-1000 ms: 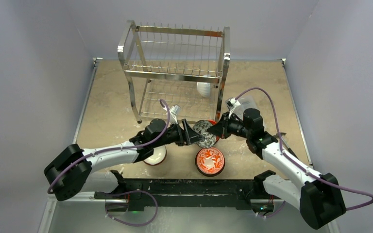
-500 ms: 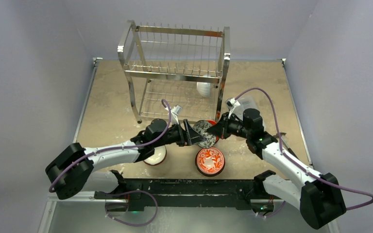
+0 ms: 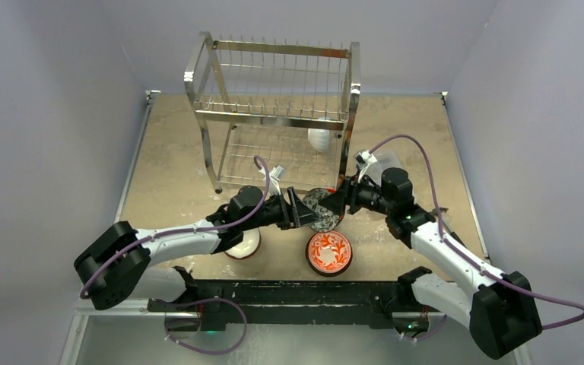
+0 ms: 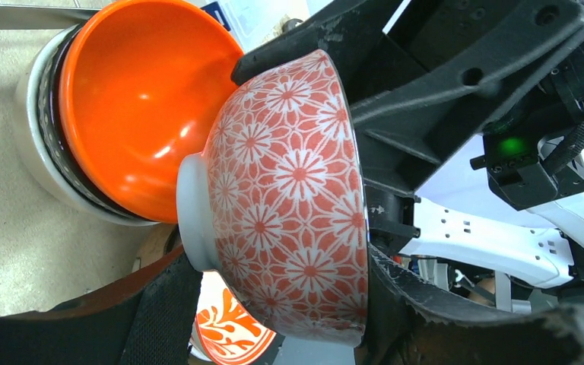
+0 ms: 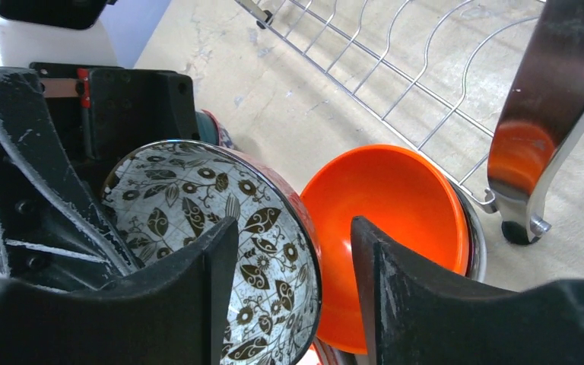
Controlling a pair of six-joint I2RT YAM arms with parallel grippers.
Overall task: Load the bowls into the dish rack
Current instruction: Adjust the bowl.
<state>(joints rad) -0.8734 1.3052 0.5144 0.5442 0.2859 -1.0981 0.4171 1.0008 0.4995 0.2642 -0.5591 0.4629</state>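
Note:
My left gripper (image 3: 304, 211) is shut on a bowl (image 3: 321, 208) tipped on its side, red-and-white floral outside (image 4: 289, 205) and grey-black leaf-patterned inside (image 5: 220, 228); its foot rests on one finger and its rim on the other. Facing it, my right gripper (image 3: 340, 201) stands open, one finger inside the rim and the other outside, with a gap on both sides. Just behind lies a glossy orange bowl (image 5: 388, 220) nested in a short stack. The steel dish rack (image 3: 274, 114) stands at the back with a white bowl (image 3: 319, 139) on its lower shelf.
A red-and-white scroll-patterned bowl (image 3: 328, 252) sits near the front edge. Another bowl with a tan inside (image 3: 245, 242) lies partly under my left arm. A rack leg (image 5: 532, 152) stands right beside the orange bowl. A clear plastic box (image 3: 386, 161) is behind my right wrist.
My right gripper has opened off the patterned bowl's rim and shifted slightly towards the rack. The left gripper keeps the bowl in about the same place.

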